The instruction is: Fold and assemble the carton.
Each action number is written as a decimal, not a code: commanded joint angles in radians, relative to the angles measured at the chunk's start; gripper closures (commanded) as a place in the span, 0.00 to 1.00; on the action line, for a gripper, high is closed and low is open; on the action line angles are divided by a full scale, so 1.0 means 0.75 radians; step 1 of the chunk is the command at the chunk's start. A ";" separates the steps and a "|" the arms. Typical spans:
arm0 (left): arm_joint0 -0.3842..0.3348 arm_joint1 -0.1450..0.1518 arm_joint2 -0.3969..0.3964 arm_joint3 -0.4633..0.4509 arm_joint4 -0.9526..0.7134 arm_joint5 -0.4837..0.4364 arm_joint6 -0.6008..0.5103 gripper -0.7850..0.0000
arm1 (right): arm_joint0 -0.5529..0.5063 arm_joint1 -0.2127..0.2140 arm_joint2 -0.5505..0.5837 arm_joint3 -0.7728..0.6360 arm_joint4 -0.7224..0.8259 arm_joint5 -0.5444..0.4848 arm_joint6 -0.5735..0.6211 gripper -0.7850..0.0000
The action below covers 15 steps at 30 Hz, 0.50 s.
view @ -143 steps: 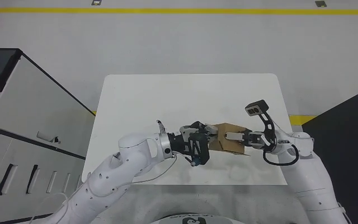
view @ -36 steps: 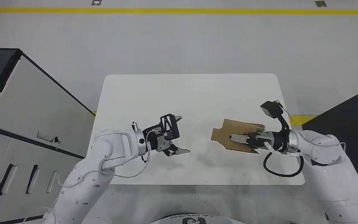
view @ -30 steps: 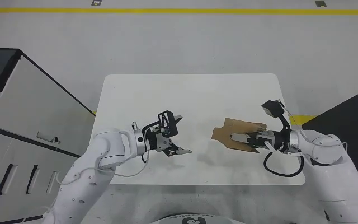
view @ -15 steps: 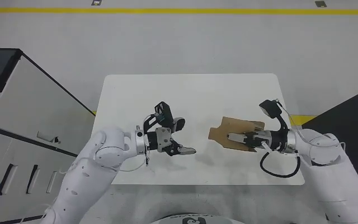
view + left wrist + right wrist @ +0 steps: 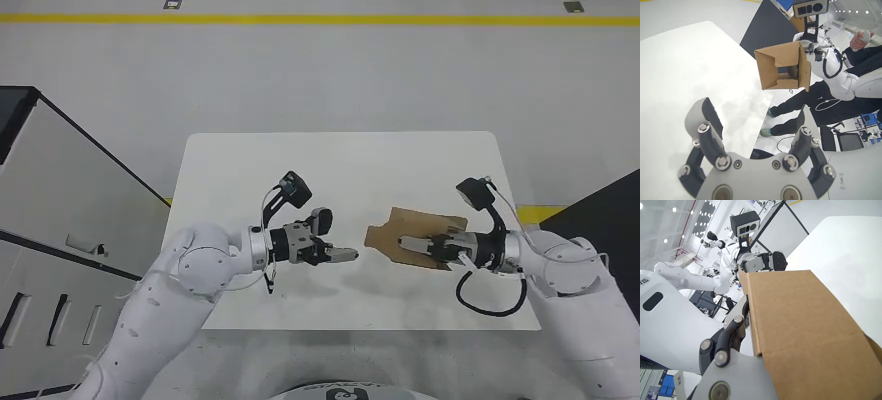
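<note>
Right gripper (image 5: 412, 242) clamps the squared-up carton (image 5: 385, 228) over the bench's (image 5: 250, 170) right side; end flaps unclosed, left gripper (image 5: 342, 256) wide, empty.

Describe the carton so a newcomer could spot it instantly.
Start at the white table, on the robot's right half. The right end effector grips the carton there, its open end facing the left end effector. It is the only brown cardboard thing above the table.

The carton (image 5: 420, 226) is over the right half of the table (image 5: 300, 170), in the right gripper (image 5: 408, 242). The left gripper (image 5: 345, 256) is just to its left, facing its open end, not touching.
</note>
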 commanded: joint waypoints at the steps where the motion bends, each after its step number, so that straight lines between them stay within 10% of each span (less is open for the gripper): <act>1: -0.015 -0.002 0.010 0.009 -0.041 -0.011 -0.003 0.00 | 0.006 -0.001 -0.014 -0.001 -0.031 0.008 -0.022 1.00; 9: -0.068 -0.003 0.046 0.060 -0.127 0.010 -0.070 0.12 | 0.027 -0.001 -0.042 -0.005 -0.135 0.024 -0.076 1.00; 15: -0.089 -0.006 0.068 0.088 -0.153 0.032 -0.072 0.49 | 0.042 0.000 -0.081 -0.012 -0.190 0.034 -0.079 1.00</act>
